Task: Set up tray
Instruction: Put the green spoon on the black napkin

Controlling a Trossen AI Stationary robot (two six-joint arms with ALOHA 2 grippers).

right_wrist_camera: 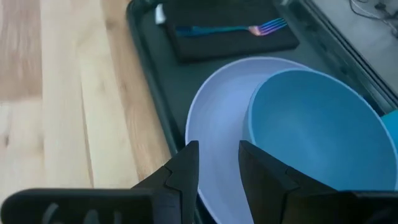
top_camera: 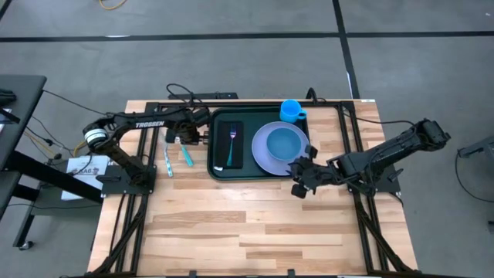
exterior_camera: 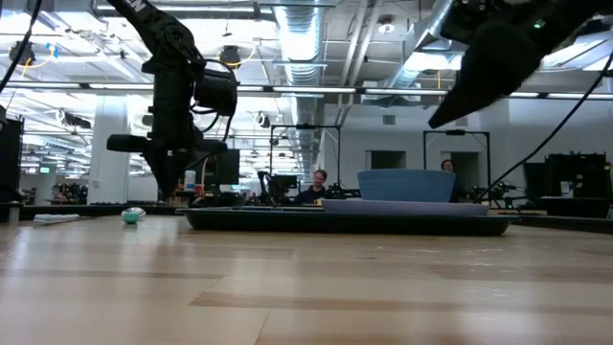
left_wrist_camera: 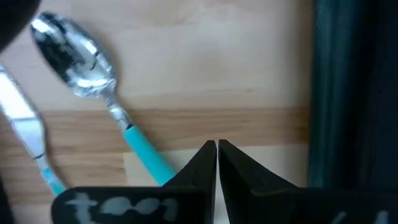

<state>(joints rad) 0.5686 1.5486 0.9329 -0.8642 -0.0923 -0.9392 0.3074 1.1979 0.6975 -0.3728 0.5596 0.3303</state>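
Dark green tray (top_camera: pixel 218 168) lies at the far centre of the wooden table (top_camera: pixel 231 224), long side running left to right in the high view. Inside it: a flat black rectangle (top_camera: pixel 235 144) at the 9 o'clock end carrying a fork (top_camera: pixel 231 143) with a blue handle; a lavender plate (top_camera: pixel 262 150) toward 3 o'clock with a blue bowl (top_camera: pixel 285 142) set on it; a blue cup (top_camera: pixel 291 110) in the tray's 1 o'clock corner.

Left gripper (left_wrist_camera: pixel 217 147) hangs just beside the tray's 9 o'clock rim, fingers pressed together, empty. A spoon (top_camera: pixel 185 154) and a knife (top_camera: pixel 168 160), both blue-handled, lie on bare wood beside it, outside the tray.

Right gripper (right_wrist_camera: pixel 219 155) sits over the tray's 4 o'clock edge, near the plate rim, fingers slightly parted, holding nothing.
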